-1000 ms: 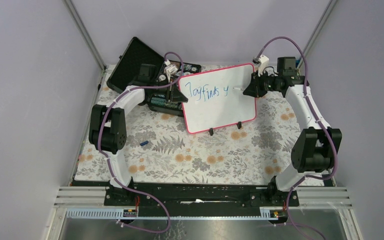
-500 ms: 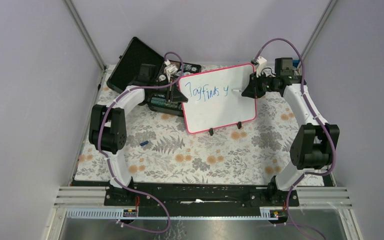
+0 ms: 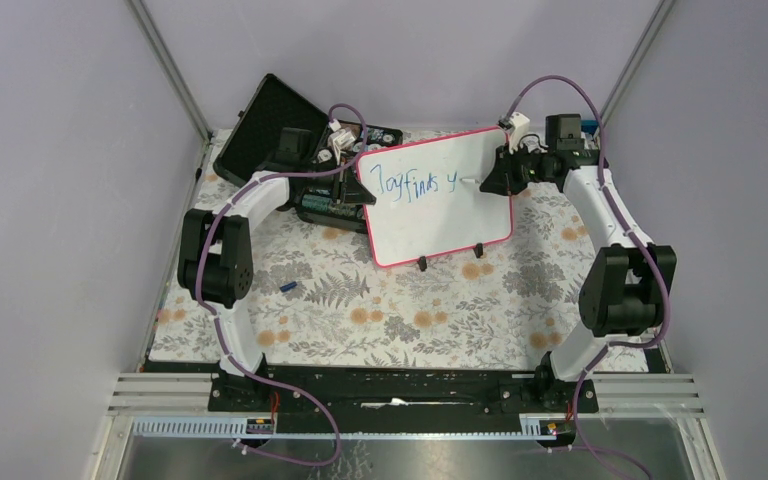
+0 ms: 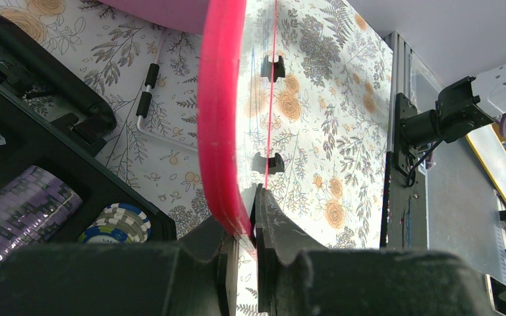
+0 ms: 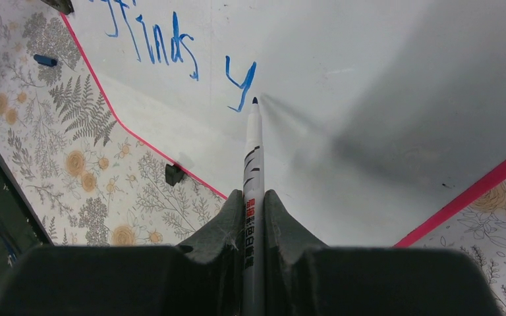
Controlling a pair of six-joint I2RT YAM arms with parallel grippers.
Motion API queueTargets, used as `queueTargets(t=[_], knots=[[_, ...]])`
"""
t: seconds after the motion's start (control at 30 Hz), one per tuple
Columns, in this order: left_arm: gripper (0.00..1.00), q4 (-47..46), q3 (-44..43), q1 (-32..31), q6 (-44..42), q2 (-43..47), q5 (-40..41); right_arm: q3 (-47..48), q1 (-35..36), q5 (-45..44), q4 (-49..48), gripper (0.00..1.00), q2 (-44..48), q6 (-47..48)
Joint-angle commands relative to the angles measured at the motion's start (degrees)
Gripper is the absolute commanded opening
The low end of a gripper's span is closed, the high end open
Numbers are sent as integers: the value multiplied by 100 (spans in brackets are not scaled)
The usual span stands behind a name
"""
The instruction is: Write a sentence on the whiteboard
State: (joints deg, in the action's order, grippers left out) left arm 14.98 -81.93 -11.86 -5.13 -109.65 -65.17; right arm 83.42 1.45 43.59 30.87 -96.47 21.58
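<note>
The whiteboard (image 3: 438,195) with a pink-red frame stands tilted at the back middle, with blue writing "Joyfinds y" on it. My left gripper (image 3: 366,194) is shut on its left edge; the left wrist view shows the frame (image 4: 221,112) pinched between the jaws (image 4: 250,217). My right gripper (image 3: 495,181) is shut on a white marker (image 5: 253,158). Its dark tip sits just right of the tail of the blue "y" (image 5: 240,82), at or just off the board surface (image 5: 369,79).
An open black poker-chip case (image 3: 290,140) with chips stands behind the board's left side, and also shows in the left wrist view (image 4: 53,197). A small blue cap (image 3: 289,287) lies on the floral mat (image 3: 410,310). The board's black feet (image 3: 422,263) rest on the mat.
My right gripper and the marker have shifted slightly toward the writing. The writing, the board and the left arm look the same.
</note>
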Motion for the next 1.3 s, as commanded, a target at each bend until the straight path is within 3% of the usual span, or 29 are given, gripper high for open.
queueTargets(t=[0.0, 1.27], knots=[[0, 108, 91, -115, -665, 33, 595, 262, 72, 46, -114, 0, -72, -48], [0, 102, 38, -113, -648, -13, 619, -90, -31, -316, -25, 0, 119, 232]])
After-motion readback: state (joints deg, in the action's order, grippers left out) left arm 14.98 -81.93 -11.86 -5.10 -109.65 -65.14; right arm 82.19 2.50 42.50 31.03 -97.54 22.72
